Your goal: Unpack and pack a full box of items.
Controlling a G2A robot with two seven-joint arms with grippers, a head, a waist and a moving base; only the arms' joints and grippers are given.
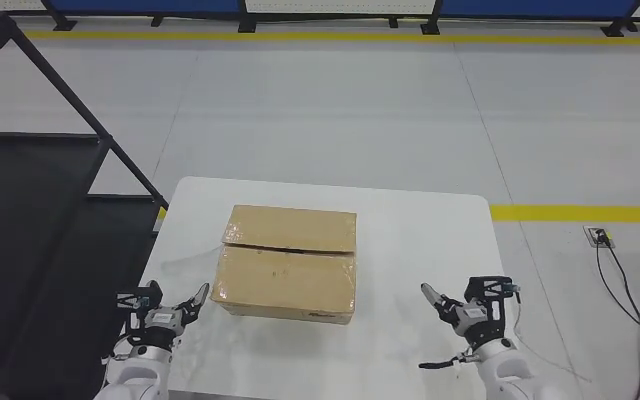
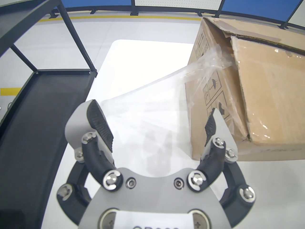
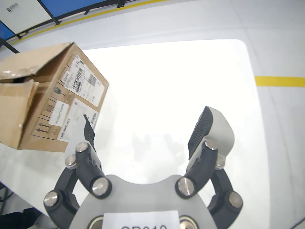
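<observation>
The left jaws stand wide apart with nothing between them, low over the white bench [image 1: 420,250]. Their ribbed pads [image 2: 100,122] face each other across bare surface. Just ahead of them and toward the inner side sits the cardboard box [image 2: 250,96], its near corner close to one fingertip but apart from it. A loose strip of clear tape [image 2: 207,63] trails from the box's side down toward the bench. On the outer side of these jaws stands a black shelf rack [image 2: 35,120].

The right jaws are spread wide too, holding nothing. The box lies well apart from them, toward their inner side, its labelled end facing them. The top flaps are folded down with a gap along the seam.
</observation>
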